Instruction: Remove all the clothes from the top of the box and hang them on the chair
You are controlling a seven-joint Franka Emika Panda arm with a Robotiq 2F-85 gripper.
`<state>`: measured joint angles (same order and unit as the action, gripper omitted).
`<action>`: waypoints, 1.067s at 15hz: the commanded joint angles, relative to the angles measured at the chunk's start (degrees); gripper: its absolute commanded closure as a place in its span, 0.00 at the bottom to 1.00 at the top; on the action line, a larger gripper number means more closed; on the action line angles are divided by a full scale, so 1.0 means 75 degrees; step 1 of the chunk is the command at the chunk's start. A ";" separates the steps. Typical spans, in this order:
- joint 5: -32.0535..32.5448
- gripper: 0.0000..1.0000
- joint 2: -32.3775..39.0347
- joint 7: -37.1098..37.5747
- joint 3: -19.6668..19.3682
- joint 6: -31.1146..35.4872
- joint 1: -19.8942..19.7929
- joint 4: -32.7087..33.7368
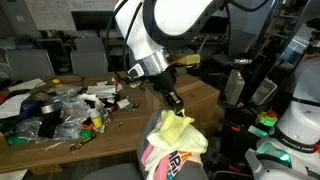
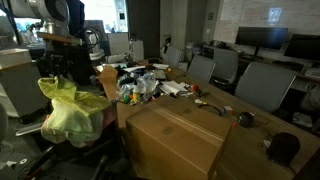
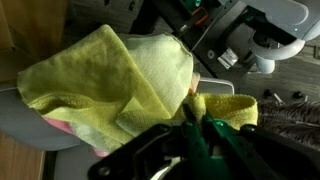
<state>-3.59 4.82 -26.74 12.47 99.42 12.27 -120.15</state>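
Heaped at the left of an exterior view: clothes point(image 2: 70, 118), pale yellow garment point(image 2: 66, 100) uppermost, draped over the chair point(image 3: 20, 130) and hanging downward from the pinch, long axis slanting toward lower right. Clamped on its upper fold, at upper left: gripper point(image 1: 177, 104), jaws together on the cloth. Just beside the heap, lower centre: box point(image 2: 175, 140), plain brown, long edge slanting toward lower right. Cluttered table point(image 2: 225, 105) behind. Print on the peach garment point(image 1: 170, 158) in large dark letters.
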 commanded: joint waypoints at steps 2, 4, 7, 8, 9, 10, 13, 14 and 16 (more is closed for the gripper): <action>-0.0561 0.98 0.0005 -0.0241 -0.0171 -0.0076 -0.0327 -0.0038; -0.0634 0.98 -0.0007 -0.0207 -0.0232 -0.0069 -0.0413 -0.0078; -0.0685 0.98 -0.0012 -0.0173 -0.0273 -0.0078 -0.0481 -0.0068; -0.0681 0.98 -0.0008 -0.0157 -0.0272 -0.0070 -0.0480 -0.0072; -0.0674 0.98 -0.0007 -0.0158 -0.0270 -0.0062 -0.0478 -0.0081; -0.0655 0.98 -0.0015 -0.0136 -0.0265 -0.0052 -0.0469 -0.0091; -0.0614 0.98 -0.0050 -0.0116 -0.0256 -0.0030 -0.0457 -0.0115; -0.0612 0.80 -0.0059 -0.0098 -0.0254 -0.0028 -0.0454 -0.0120; -0.0576 0.58 -0.0061 -0.0078 -0.0253 -0.0013 -0.0449 -0.0129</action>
<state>-7.18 5.09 -27.31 10.48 99.38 8.93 -120.89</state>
